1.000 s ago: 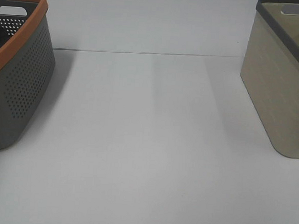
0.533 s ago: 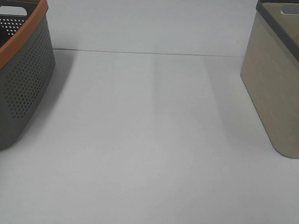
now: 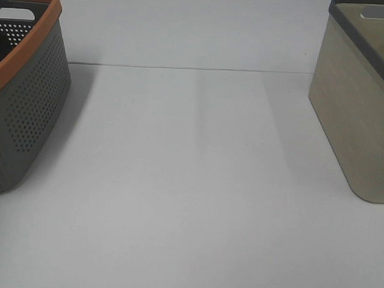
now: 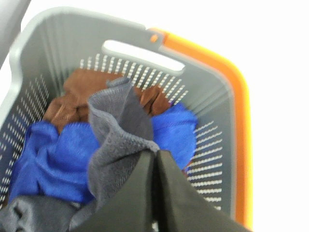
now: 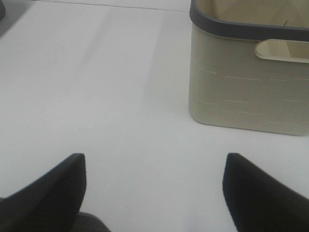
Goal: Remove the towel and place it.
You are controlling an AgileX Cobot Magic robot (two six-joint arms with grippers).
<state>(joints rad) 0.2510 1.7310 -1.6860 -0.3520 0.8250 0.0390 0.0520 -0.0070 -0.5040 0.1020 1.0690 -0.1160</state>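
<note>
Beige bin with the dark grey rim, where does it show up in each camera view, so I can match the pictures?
Exterior high: the beige bin stands at the right edge, partly cut off.
Left wrist: not in it; this view looks into the orange-rimmed basket.
Right wrist: on the table beyond the open right gripper, one corner and a handle slot showing.
Shared landmark: the white table.

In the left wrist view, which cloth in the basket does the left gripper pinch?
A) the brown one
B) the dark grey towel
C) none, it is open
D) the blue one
B: the left gripper is shut on a fold of the dark grey towel, which stands higher than the blue cloth and the brown cloth.
</note>
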